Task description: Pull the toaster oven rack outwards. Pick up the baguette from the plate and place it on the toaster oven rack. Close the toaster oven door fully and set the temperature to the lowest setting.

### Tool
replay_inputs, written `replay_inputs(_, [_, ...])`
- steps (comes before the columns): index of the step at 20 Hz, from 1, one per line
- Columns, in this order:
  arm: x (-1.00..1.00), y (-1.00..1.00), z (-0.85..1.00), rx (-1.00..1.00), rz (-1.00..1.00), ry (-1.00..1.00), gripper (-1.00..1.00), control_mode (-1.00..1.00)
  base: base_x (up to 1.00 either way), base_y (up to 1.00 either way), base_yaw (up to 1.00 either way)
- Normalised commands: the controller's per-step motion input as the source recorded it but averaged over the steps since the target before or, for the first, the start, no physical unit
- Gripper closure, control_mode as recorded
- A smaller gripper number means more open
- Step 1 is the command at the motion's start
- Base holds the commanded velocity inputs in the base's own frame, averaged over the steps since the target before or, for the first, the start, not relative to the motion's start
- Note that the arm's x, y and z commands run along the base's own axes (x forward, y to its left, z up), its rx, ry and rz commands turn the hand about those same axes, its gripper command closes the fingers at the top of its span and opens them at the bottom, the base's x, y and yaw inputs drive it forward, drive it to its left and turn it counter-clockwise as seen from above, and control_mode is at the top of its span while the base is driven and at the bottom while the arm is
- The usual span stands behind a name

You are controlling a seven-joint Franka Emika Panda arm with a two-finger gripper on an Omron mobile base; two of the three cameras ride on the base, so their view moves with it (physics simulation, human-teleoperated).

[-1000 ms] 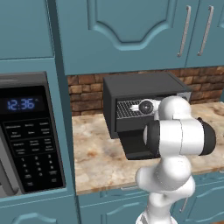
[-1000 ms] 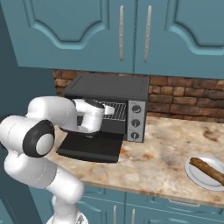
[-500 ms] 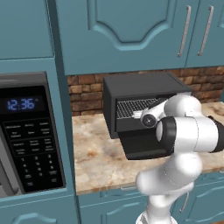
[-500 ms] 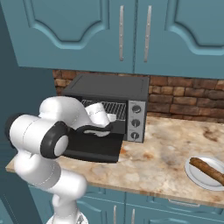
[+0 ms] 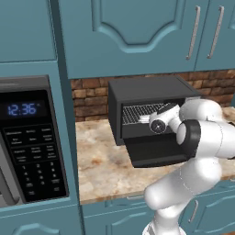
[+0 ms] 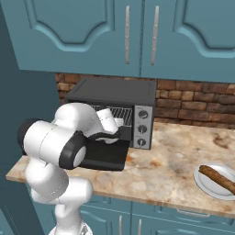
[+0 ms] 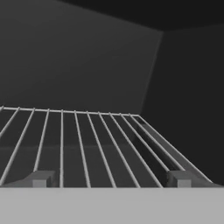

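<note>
The countertop (image 6: 174,160) of speckled beige stone runs under blue cabinets (image 6: 137,36) and a brick backsplash (image 6: 193,108). At the far left of the left base view, a black microwave (image 5: 30,147) shows blue clock digits.

The toaster oven (image 6: 114,98) stands on the counter against the bricks, dark grey, with 3 round knobs on its silver side panel (image 6: 142,127). The toaster oven door (image 5: 156,153) is dropped open and lies about flat in front of the cavity, over the counter.

My arm reaches to the mouth of that cavity. My gripper (image 7: 109,180) is at the front edge of the toaster oven rack (image 7: 87,144), looking in along its silver wires toward the dark back wall. My 2 fingertips (image 7: 40,179) stand wide apart at the rack's near edge with nothing between them; whether they touch the wires I cannot tell.

The rack (image 5: 140,112) sits inside the oven, level.

Well off to my right, near the counter's front edge, a white plate (image 6: 209,183) holds the baguette (image 6: 219,178), lying flat and golden-brown.
</note>
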Motion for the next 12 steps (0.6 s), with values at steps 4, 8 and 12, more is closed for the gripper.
replay_inputs(4, [0.32, 0.0, -0.01, 0.03, 0.0, 0.07, -1.0, -1.0, 0.0, 0.0, 0.0])
replay_inputs(8, [0.36, 0.0, -0.29, 0.09, -0.01, 0.44, -1.0, -1.0, 0.0, 0.0, 0.0])
replay_inputs(12, [0.29, 0.0, -0.5, 0.1, -0.02, 0.55, -1.0, -1.0, 0.0, 0.0, 0.0])
